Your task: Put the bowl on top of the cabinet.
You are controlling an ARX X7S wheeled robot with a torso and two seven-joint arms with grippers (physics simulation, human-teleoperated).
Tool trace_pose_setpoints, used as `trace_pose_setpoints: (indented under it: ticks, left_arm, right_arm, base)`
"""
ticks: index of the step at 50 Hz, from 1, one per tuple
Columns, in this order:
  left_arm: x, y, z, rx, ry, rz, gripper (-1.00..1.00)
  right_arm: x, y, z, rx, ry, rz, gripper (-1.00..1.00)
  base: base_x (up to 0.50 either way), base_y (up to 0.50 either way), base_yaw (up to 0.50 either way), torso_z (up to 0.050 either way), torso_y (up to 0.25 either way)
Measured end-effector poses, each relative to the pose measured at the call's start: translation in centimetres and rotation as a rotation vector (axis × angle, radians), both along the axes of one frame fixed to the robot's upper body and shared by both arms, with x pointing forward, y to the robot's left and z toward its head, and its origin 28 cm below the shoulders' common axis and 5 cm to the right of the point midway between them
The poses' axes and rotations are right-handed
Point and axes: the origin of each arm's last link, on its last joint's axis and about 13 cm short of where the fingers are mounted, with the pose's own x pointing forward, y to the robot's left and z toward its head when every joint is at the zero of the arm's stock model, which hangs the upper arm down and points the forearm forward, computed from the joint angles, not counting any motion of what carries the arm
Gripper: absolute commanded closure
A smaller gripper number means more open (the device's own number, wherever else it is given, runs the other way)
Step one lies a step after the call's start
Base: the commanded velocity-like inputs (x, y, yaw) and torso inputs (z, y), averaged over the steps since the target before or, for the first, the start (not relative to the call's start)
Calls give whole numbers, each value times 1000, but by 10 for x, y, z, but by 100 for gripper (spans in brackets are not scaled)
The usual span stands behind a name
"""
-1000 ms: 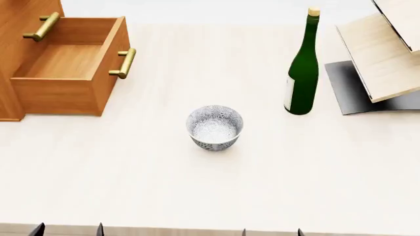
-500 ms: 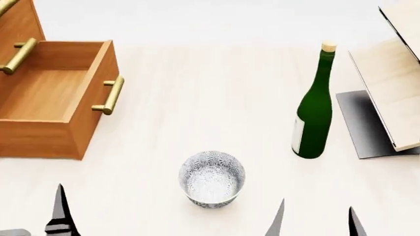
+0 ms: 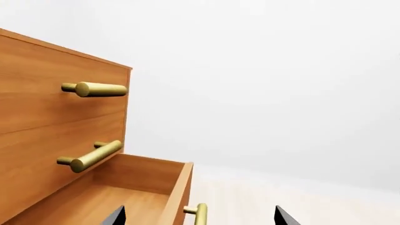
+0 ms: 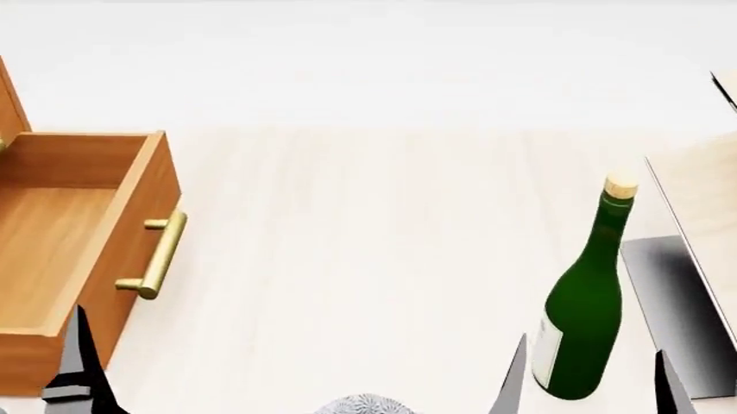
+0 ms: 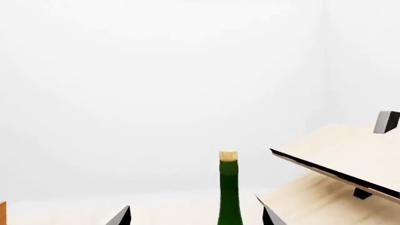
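Before me a pale, cream-coloured wooden tabletop (image 4: 368, 216) stretches away with a faint grain, evenly and softly lit, with only faint shadows. Behind it the wall (image 5: 162, 84) is plain white and bare; I think it meets a second white wall at a corner off to my right, though the seam is faint. I see no windows or lamps.

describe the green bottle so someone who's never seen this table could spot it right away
Start at the pale wooden table and look to its right side, beside the slanted rack's dark grey base. The green bottle stands upright there. It is the only tall, dark green glass thing, with a cork stopper and a pale label low on its side.
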Motion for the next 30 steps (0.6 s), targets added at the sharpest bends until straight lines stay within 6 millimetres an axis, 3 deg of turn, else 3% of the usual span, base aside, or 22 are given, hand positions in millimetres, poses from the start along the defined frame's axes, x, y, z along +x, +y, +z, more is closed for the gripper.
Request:
trace_pose_setpoints:
  ticks: [28,30]
  left_arm:
    - [-3,1,5,-8,-19,-8,-100]
    - [-3,1,5,-8,-19,-8,-100]
  right_arm:
    - [-8,-2,9,-16,-76,-33,-100]
    - [-8,-2,8,-20,-79,-43,-100]
  base:
    - [500,0,0,0,1]
    - [0,0,0,0,0]
